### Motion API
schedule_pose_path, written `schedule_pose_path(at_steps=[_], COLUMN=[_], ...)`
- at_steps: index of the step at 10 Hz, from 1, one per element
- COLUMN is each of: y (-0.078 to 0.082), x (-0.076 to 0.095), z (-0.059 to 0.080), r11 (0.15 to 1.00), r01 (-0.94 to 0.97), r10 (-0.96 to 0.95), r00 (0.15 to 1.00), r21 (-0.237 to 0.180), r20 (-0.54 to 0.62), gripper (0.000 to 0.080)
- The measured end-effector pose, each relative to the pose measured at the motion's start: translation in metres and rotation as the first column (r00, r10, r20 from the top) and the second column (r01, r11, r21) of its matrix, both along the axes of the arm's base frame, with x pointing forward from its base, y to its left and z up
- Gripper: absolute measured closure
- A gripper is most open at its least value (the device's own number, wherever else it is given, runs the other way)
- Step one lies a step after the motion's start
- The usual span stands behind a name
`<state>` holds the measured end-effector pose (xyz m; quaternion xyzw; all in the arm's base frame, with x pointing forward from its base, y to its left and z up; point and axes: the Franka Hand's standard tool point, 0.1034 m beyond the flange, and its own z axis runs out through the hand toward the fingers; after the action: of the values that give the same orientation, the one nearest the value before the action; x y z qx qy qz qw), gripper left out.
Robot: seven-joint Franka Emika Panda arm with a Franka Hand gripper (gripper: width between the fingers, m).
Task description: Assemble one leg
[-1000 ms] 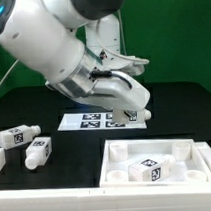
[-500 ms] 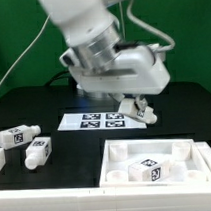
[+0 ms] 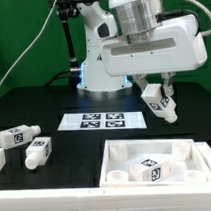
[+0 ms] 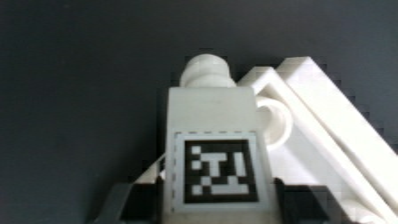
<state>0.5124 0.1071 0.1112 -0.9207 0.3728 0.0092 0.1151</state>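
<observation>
My gripper [image 3: 158, 97] is shut on a leg [image 3: 163, 109], a short white post with a square tag, and holds it tilted in the air above the far edge of the large white square piece [image 3: 114, 153]. In the wrist view the leg [image 4: 215, 112] fills the middle, its tag facing the camera, with my dark fingers [image 4: 135, 198] pressed on both its sides; my gripper [image 4: 217, 197] is there at the frame's edge. Two more legs [image 3: 15, 135] [image 3: 36, 150] lie on the table at the exterior view's left.
The marker board [image 3: 99, 120] lies flat on the black table behind the square piece. A tagged white part [image 3: 149, 169] sits inside the square piece among its round sockets. The square piece's rim [image 4: 329, 110] runs beside the held leg. The robot base [image 3: 97, 79] stands at the back.
The arm has swung from the exterior view's left to its right and risen. The gripper has carried the leg from beside the marker board to the right, toward the square piece.
</observation>
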Motion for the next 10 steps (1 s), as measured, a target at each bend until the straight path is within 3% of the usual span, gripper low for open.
schedule_pose_path(at_steps=[2, 5, 7, 10], y=[0.011, -0.009, 0.001, 0.006], x=[0.001, 0.033, 0.049, 0.051], z=[-0.001, 0.01, 0.018, 0.017], r11=[0.999, 0.97, 0.914, 0.924], r01=[-0.008, -0.216, -0.358, -0.321], r10=[0.011, 0.229, 0.387, 0.364], r00=[0.997, 0.965, 0.91, 0.906], r21=[-0.036, -0.112, -0.189, -0.208], r20=[0.073, 0.127, 0.148, 0.218], gripper=[0.0517, 0.0517, 0.0517, 0.0517])
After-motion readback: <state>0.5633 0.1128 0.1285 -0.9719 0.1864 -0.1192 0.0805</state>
